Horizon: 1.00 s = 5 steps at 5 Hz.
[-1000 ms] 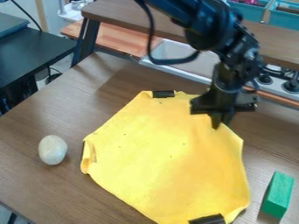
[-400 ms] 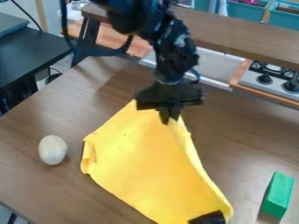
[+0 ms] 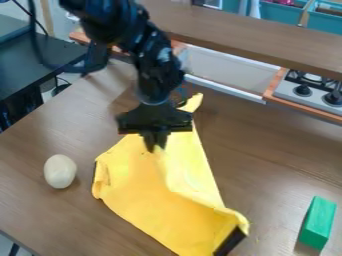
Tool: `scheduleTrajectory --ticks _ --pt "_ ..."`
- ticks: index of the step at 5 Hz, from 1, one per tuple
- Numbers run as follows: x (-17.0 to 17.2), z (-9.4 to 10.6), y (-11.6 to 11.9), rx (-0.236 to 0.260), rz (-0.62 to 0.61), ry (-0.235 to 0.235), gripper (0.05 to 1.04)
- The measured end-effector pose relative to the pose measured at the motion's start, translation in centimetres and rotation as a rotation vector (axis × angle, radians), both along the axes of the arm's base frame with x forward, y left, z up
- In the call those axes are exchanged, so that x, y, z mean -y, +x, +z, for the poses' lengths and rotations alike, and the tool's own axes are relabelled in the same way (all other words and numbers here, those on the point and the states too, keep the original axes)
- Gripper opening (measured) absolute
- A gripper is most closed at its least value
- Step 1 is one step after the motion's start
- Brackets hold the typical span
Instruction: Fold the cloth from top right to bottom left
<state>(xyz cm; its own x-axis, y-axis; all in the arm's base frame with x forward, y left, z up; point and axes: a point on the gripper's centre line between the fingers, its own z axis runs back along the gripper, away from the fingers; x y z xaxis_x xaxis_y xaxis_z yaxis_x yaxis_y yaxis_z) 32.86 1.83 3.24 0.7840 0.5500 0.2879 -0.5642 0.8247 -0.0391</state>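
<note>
Where the gripper (image 3: 155, 148) pinches it, the cloth (image 3: 137, 192) lies beneath; one corner (image 3: 194, 102) juts behind.

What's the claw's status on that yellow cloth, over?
Claw closed on the yellow cloth. Fold partway over. White egg-shaped object frame left, green block frame right, neither touching the cloth.

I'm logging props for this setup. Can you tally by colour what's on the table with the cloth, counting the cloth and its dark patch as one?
Yellow: 1, the cloth
White: 1, the egg-shaped object
Green: 1, the block
Total: 3
</note>
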Motion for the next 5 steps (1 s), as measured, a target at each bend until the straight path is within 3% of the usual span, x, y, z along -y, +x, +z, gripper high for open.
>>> scheduleTrajectory --ticks 2,5 --pt "-2.2 -0.3 -3.4 -0.020 -0.025 0.055 0.059" --pt "-5.6 -0.4 -4.6 -0.026 0.039 0.094 0.070"
